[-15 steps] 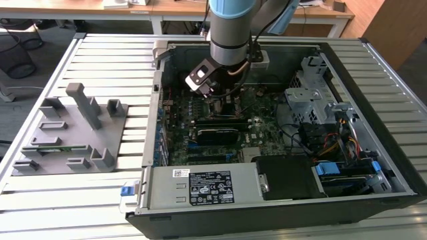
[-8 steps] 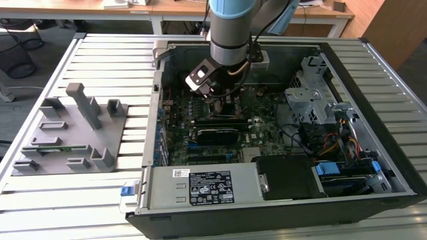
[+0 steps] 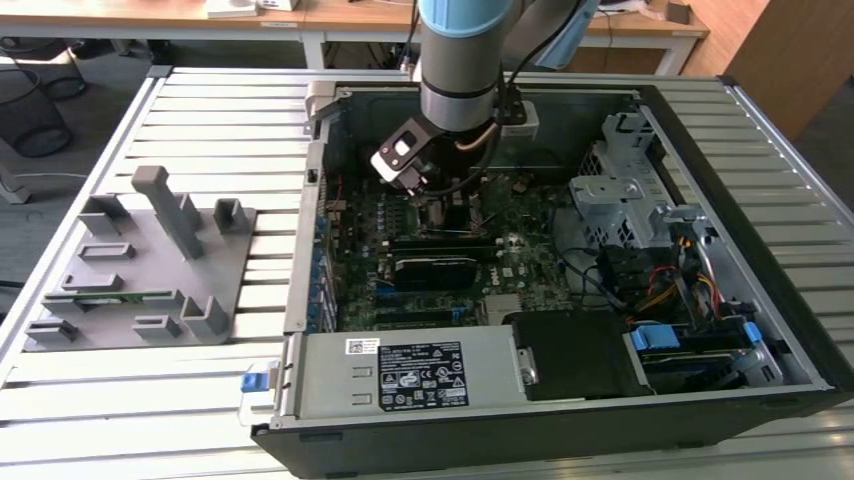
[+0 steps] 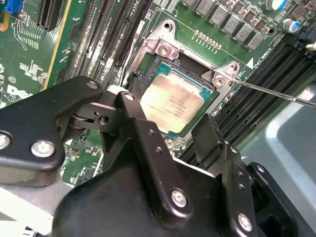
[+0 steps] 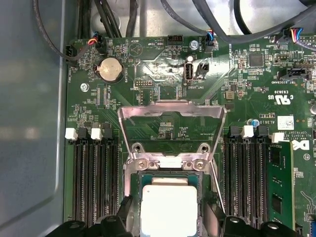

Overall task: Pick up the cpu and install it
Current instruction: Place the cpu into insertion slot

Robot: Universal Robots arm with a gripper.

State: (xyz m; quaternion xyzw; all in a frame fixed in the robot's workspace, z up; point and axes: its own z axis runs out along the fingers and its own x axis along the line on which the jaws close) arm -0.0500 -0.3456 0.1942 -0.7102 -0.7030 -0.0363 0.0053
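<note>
The cpu [image 4: 170, 101], a square chip with a shiny silver top, lies flat inside the black-framed socket [image 4: 148, 69] on the green motherboard; it also shows in the first wrist view [image 5: 169, 210]. My gripper [image 4: 168, 114] hangs just over it, open, with one black finger [image 4: 129, 101] on each side of the chip and a small gap to its edges. The socket's metal load plate [image 5: 170, 126] stands raised. In the exterior view my gripper [image 3: 447, 205] reaches down into the open computer case [image 3: 747, 300].
A thin metal lever [image 4: 276, 91] sticks out beside the socket. Memory slots [image 5: 94, 182] flank it, with a green memory stick [image 5: 280, 182] in one. The power supply [image 3: 400, 375] and drive cage [image 3: 627, 190] crowd the case. A grey fixture [image 3: 147, 260] sits at the exterior view's left.
</note>
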